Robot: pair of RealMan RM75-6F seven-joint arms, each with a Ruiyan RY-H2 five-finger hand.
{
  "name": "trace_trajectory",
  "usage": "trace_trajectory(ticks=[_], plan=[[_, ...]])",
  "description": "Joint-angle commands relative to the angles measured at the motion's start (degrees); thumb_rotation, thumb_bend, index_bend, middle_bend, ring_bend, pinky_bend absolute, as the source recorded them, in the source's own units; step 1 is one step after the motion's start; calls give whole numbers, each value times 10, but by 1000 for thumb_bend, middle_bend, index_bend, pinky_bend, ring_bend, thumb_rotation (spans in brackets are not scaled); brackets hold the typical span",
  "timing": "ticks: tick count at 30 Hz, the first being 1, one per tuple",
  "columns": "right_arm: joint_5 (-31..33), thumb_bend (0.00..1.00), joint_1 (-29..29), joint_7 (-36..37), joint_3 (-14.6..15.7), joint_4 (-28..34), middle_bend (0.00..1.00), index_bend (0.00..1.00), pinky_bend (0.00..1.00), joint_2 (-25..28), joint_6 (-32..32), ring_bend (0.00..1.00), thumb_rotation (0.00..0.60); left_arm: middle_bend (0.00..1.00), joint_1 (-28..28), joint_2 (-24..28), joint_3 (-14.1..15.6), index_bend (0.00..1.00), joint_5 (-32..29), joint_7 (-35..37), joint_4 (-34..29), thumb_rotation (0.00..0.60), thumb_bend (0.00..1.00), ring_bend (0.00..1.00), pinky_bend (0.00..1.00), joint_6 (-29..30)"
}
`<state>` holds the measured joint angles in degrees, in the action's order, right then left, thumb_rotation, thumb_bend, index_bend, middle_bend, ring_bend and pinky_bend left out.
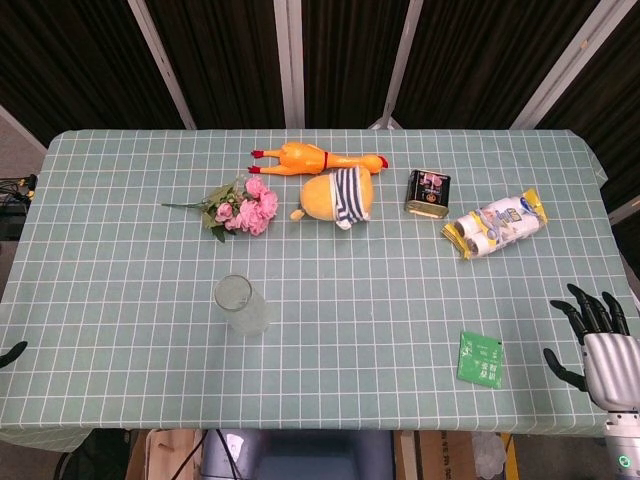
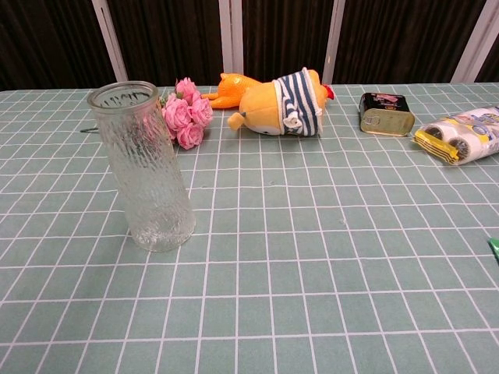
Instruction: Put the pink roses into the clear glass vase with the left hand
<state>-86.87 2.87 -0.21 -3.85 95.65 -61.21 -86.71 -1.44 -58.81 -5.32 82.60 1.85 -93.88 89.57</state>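
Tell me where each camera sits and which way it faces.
Head view: high above the near edge, looking down on the table; right hand open at lower right, a sliver of the left hand at the left edge.
Chest view: low, looking forward and slantingly down across the table; no body shows.
Shared: glass vase, upright and empty, with the pink roses lying beyond it.
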Motion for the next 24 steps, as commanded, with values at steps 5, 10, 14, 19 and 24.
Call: trace_trajectory(ticks=[5, 10, 14, 19, 24], plan=[[4, 308, -1, 10, -2, -1, 111, 252, 36, 3, -1, 132, 600, 72, -26, 5, -7, 83, -17, 0, 13, 600, 165, 0, 57, -48], [2, 308, 0, 13, -1, -1, 111, 252, 36, 3, 0, 132, 600, 65, -85, 23, -41, 71, -65, -17, 33, 600, 164, 0, 57, -138], [7, 308, 0, 6, -2, -1, 112, 252, 36, 2, 3, 132, 600, 64, -148, 46, -58, 67, -84, -14, 33, 600, 164, 0, 56, -239], [18, 307, 1, -5, -4, -3, 111, 252, 36, -1, 8, 132, 600, 60, -211, 44, -75, 60, -126, -62, 48, 600, 164, 0, 55, -321], [33, 307, 3, -17, -8, -6, 112, 252, 36, -5, 16, 132, 600, 58, -264, 33, -92, 55, -179, -90, 61, 600, 164, 0, 54, -387]])
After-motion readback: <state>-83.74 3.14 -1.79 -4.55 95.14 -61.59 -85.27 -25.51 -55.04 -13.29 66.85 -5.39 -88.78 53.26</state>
